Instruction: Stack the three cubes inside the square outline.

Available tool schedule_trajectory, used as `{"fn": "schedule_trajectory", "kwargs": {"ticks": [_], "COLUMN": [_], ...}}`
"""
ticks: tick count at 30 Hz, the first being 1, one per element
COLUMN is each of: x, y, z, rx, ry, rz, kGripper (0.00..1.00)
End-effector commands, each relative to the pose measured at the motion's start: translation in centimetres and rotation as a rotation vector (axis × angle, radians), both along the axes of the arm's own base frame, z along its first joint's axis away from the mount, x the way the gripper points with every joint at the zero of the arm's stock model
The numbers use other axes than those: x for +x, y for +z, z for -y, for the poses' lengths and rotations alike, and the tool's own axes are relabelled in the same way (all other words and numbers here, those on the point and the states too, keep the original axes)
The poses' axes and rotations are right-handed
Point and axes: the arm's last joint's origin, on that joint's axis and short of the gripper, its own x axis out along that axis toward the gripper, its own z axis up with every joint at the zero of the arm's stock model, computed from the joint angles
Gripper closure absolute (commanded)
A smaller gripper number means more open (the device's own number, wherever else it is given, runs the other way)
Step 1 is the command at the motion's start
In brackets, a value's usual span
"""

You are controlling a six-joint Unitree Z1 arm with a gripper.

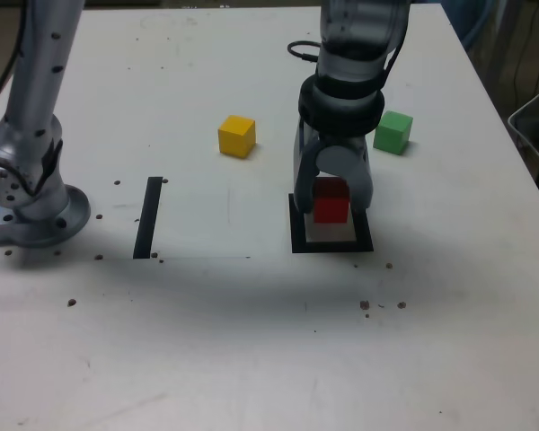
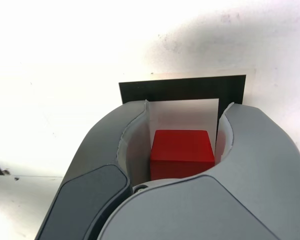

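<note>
My gripper (image 1: pixel 333 212) stands over the square outline (image 1: pixel 298 241), shut on the red cube (image 1: pixel 331 201). The cube hangs low over the outline's white centre; whether it touches the surface cannot be told. In the wrist view the red cube (image 2: pixel 181 147) sits between the two grey fingers (image 2: pixel 110 145) of the gripper (image 2: pixel 187 107), with the black frame (image 2: pixel 180 90) just beyond it. The yellow cube (image 1: pixel 236 136) lies on the table to the exterior view's left of the gripper. The green cube (image 1: pixel 393 131) lies to its right, close beside the arm.
A straight black tape strip (image 1: pixel 148 217) lies on the white table at the exterior view's left. The arm's grey base (image 1: pixel 31 211) stands at the far left edge. A black cable (image 1: pixel 301 49) runs behind the arm. Small dark specks dot the table.
</note>
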Motion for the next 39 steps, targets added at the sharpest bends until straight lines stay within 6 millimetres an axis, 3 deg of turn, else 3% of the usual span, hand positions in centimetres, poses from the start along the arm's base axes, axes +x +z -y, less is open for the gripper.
{"fn": "schedule_trajectory", "kwargs": {"ticks": [1, 10, 21, 27, 32, 39], "x": [0.1, 0.1, -0.1, -0.3, -1.3, -3.7], "y": [-0.5, -1.3, -1.0, -0.2, 1.6, 5.3], "z": [0.0, 0.0, -0.1, -0.1, -0.4, -3.2], "rx": [-0.003, -0.003, 0.007, 0.013, 0.036, 0.060], "ry": [0.005, 0.014, 0.015, 0.013, 0.013, -0.027], "rz": [0.002, 0.003, 0.011, 0.028, 0.044, 0.024], "kGripper": [0.59, 0.46, 0.03, 0.01, 0.01, 0.01]}}
